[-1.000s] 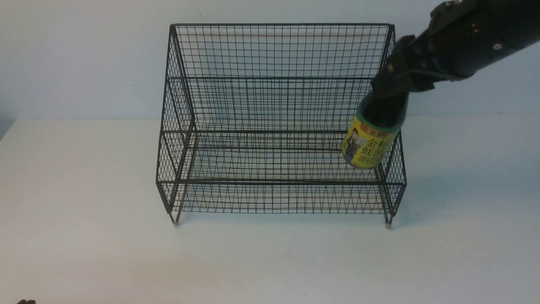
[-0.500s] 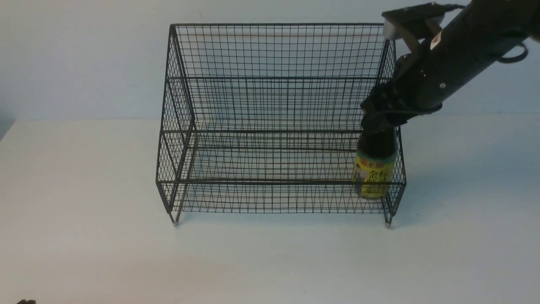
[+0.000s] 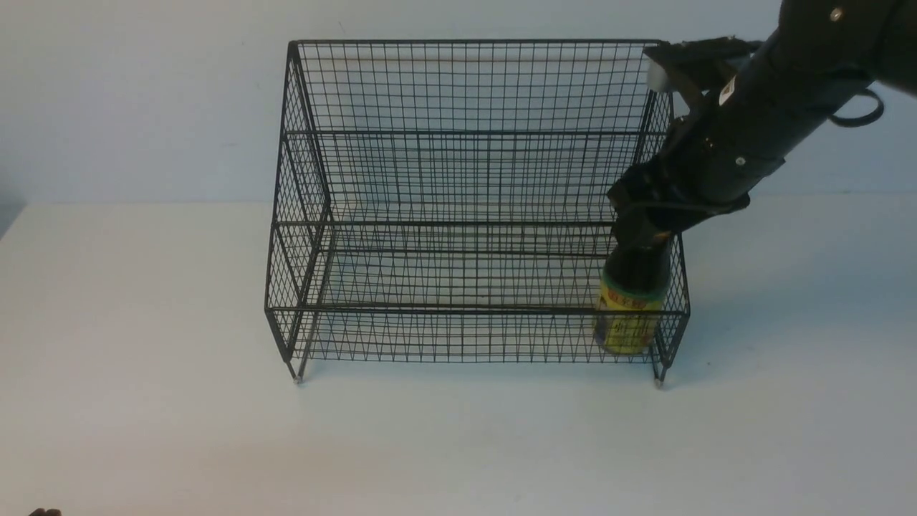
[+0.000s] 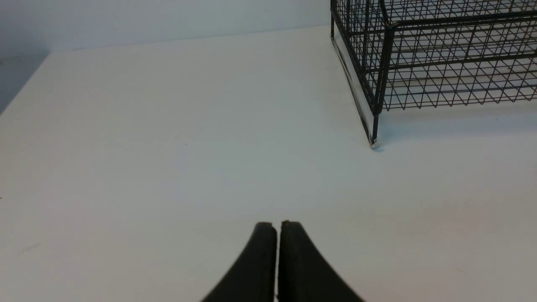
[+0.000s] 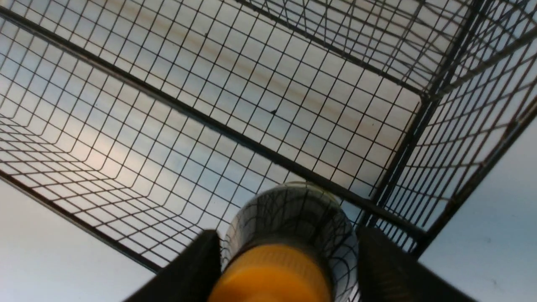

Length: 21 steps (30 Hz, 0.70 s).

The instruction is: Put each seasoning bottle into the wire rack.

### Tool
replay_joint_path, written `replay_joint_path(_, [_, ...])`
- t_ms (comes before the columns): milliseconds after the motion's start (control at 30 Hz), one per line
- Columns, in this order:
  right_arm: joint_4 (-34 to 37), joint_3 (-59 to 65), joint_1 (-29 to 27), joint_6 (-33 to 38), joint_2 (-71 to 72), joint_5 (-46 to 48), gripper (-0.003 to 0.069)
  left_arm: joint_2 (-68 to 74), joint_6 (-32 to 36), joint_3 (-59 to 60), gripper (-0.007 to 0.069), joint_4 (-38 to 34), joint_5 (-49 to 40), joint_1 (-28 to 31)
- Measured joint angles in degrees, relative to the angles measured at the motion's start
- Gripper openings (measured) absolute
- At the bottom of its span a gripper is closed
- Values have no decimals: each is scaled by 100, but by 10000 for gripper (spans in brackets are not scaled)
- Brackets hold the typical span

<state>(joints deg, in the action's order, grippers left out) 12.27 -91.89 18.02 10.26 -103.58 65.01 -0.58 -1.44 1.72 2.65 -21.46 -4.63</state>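
"Yellow label (image 3: 627, 326) showing on the seasoning bottle (image 3: 636, 276); are you reading it?"

"Only Chinese characters, blurring behind mesh; the bottle is standing inside the wire rack's (image 3: 473, 310) right end, leaning slightly"

"And the right wrist view?"

"It's revealing the orange cap (image 5: 272, 277), the right gripper (image 5: 285, 251) spreading loosely around it; the left wrist view is showing the left gripper (image 4: 278, 226) closing on nothing"

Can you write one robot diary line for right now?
bottle: inside rack, at its right end | rack: upright on table | right end effector: open around bottle's orange cap
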Motion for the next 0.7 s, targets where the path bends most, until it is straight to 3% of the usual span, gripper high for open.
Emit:
replay_joint_path(167, [-130, -360, 0, -140, 0, 546, 613, 0, 0, 0, -5, 0, 0, 0])
replay_joint_path(333, [-296, -952, 0, -296, 124, 625, 642, 0, 0, 0, -5, 0, 0, 0])
replay_joint_path(533, [-334, -1079, 0, -644, 926, 664, 560, 0, 0, 0, -5, 0, 0, 0])
replay_joint_path(700, [-334, -400, 0, -719, 2271, 683, 386, 0, 0, 0, -5, 0, 0, 0])
